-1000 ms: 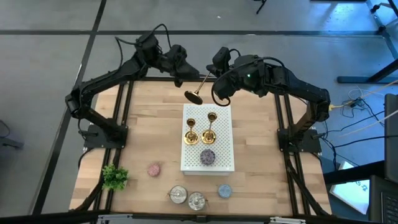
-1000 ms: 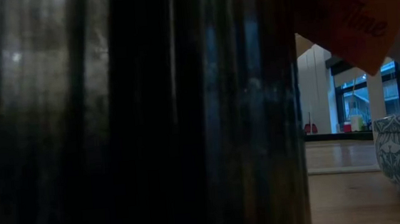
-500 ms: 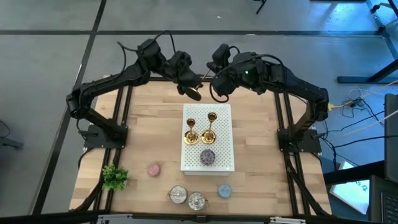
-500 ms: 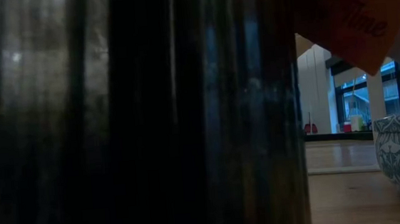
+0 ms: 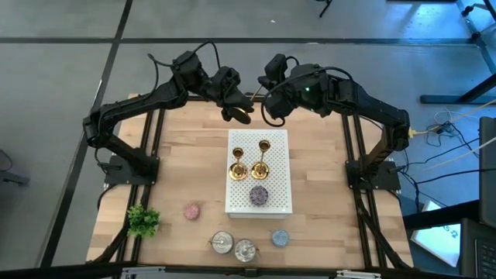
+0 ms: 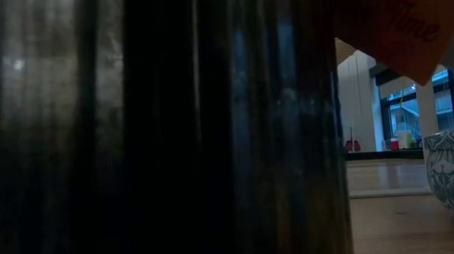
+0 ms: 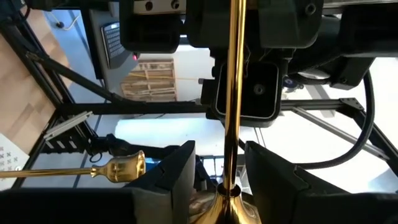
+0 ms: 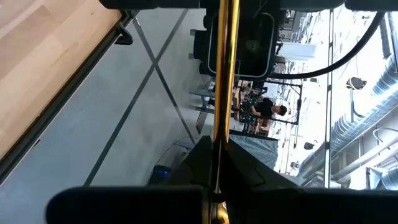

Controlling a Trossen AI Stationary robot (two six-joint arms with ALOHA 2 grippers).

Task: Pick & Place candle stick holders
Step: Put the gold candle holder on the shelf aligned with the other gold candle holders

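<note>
With the thin-stemmed shiny brass candle stick holder (image 5: 246,108) held in the air above the far edge of the wooden worktop (image 5: 186,163) — the right gripper (image 5: 267,97) pinching its stem, the left gripper (image 5: 236,105) part-spread around its flared base end — release one side only once the other grips firmly.

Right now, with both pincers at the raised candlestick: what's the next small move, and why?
Probably close the left pincer on the candlestick. Its stem runs between the left fingers with a gap on each side, so only the right pincer, clamped on the stem, carries it. The right should let go only after that.
</note>
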